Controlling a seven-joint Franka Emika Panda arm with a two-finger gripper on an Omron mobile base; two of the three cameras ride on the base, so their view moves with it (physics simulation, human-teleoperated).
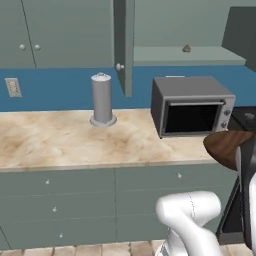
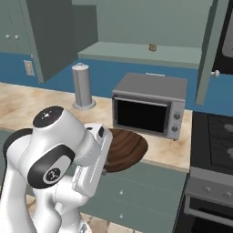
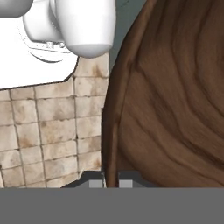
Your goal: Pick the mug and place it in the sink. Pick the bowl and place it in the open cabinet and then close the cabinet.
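Now, in the left base view, the wide shallow bowl of dark brown wood (image 1: 227, 146) is showing at the right edge, in front of the dark grey boxy microwave (image 1: 192, 105) on the marbled beige counter (image 1: 65, 140). Across in the right base view, the bowl (image 2: 124, 149) is hanging at mid-frame before the counter edge, below the grey-green wall cabinet's open shelf (image 2: 145, 53). Looking along the hand view, the gripper (image 3: 111, 183) is clenching the bowl's rim (image 3: 114, 113) between its fingertips, above pale floor tiles (image 3: 48, 135).
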